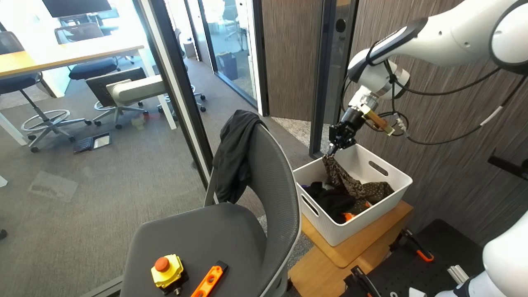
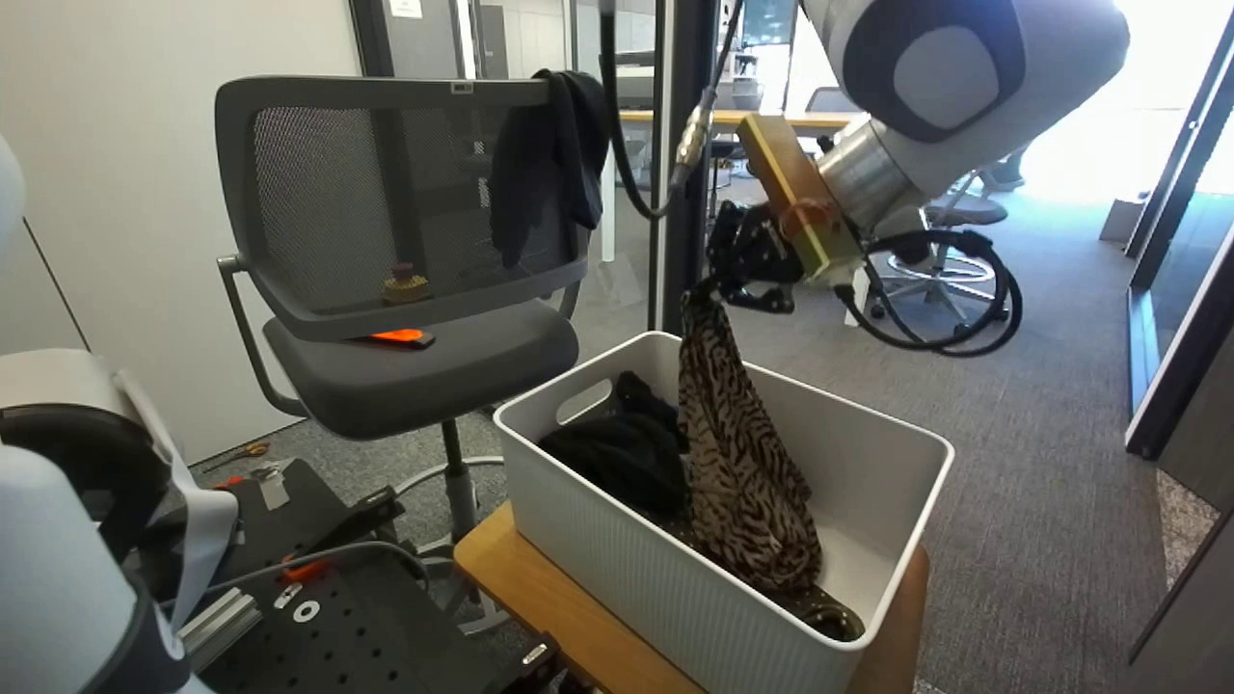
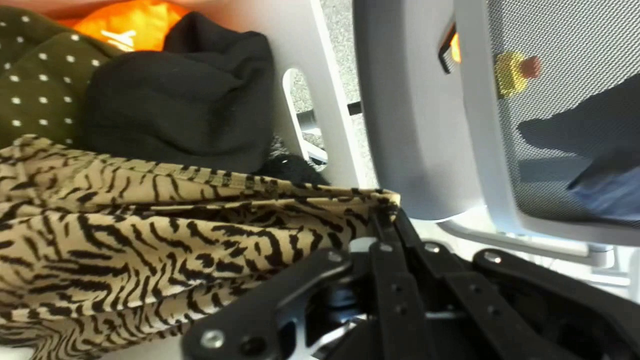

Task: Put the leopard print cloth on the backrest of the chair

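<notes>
Wrist view, lower right: my gripper (image 3: 391, 219) was clamped on the top of the leopard print cloth (image 3: 150, 255), tan folds streaked black. Its lower end lay in the slot-handled white bin (image 3: 328, 105), with black fabric (image 3: 185, 100), white-dotted olive cloth (image 3: 40, 82) and orange fabric (image 3: 132, 25), upper left. Farther, upper right, stood the mesh chair backrest (image 3: 575, 35), dark garment (image 3: 600, 125) draped over it.

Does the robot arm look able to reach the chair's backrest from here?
Probably yes: the gripper holds the leopard print cloth, and nothing visible stands between the white bin and the backrest. The cloth's lower part lies inside the bin, so it likely needs lifting first.
</notes>
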Action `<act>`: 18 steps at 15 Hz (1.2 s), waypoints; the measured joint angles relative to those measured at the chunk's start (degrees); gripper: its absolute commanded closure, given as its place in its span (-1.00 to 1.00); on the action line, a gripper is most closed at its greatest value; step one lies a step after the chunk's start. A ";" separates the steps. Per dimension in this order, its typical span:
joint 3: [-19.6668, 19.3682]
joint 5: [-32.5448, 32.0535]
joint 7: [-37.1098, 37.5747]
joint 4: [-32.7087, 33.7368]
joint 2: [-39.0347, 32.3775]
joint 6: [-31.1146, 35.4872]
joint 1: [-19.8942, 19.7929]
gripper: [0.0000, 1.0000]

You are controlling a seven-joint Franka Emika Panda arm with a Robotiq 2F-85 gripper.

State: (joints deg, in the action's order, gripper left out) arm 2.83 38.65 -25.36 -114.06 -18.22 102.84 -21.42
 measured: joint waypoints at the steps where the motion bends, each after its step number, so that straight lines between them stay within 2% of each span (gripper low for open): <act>1: -0.16 0.09 -0.58 -0.61 2.66 -1.48 0.86 0.99; 6: -0.56 -1.53 -2.35 -1.05 14.45 -11.24 7.87 0.99; 11: -0.49 -1.83 -1.66 1.12 24.93 -17.36 15.34 0.99; 15: 0.20 -2.04 1.68 4.81 32.17 -20.36 20.68 0.99; 18: 2.50 -2.38 6.70 8.90 35.64 -21.36 24.70 0.99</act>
State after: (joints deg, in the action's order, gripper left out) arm 5.34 36.27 -18.66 -105.16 17.42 81.48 3.28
